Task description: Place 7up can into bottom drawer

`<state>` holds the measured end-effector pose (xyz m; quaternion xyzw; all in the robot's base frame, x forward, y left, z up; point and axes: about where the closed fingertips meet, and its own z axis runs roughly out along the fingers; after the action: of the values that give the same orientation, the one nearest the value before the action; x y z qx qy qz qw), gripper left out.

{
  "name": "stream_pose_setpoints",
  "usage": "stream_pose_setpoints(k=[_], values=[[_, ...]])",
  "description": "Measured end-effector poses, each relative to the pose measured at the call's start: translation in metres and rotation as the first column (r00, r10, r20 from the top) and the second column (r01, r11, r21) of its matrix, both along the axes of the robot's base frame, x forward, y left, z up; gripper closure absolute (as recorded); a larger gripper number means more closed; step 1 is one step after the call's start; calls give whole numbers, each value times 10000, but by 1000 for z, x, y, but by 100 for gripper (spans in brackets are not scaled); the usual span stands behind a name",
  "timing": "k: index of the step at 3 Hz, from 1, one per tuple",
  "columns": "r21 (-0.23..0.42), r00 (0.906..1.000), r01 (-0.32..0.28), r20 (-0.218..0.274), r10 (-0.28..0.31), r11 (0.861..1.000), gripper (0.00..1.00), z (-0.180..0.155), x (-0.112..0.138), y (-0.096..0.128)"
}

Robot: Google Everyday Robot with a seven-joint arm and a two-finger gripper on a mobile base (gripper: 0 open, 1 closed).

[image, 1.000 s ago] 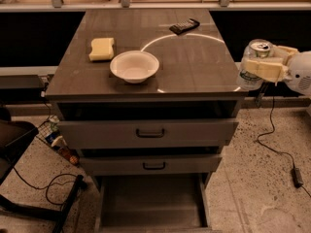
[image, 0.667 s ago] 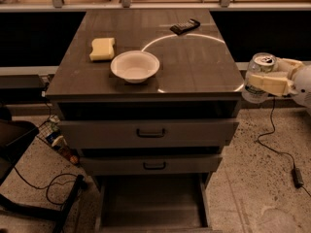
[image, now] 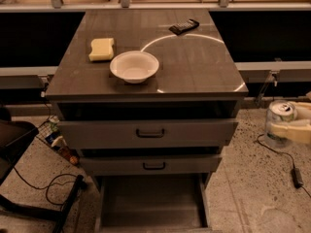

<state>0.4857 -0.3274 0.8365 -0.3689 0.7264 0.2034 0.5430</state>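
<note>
The 7up can (image: pixel 279 122) is silvery with a silver top and stands upright in my gripper (image: pixel 287 124) at the right edge of the view, to the right of the cabinet and level with the top drawer. The pale fingers (image: pixel 291 131) are shut around the can. The bottom drawer (image: pixel 153 205) is pulled open at the foot of the cabinet, a grey tray with a bare floor. The can is well to the right of it and higher.
On the cabinet top (image: pixel 194 67) sit a white bowl (image: pixel 134 66), a yellow sponge (image: pixel 102 49) and a black device (image: pixel 183 26). The two upper drawers (image: pixel 148 132) are shut. A dark chair (image: pixel 19 144) and cables lie at the left; a cable lies on the floor at the right.
My gripper with the can has moved down and slightly right, from level with the cabinet top to level with the top drawer.
</note>
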Motion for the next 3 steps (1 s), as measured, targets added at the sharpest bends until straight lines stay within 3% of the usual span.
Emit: stream_pose_setpoints(k=[1,2,3], values=[[231,9938,-961,-535,972,9951,100,-40,-39,-11],[525,9793,-1413,-1388,1473,9886,100,-84,-64,-20],[526,9793,-1415,-1387,1476,9885,100,-84,-64,-20]])
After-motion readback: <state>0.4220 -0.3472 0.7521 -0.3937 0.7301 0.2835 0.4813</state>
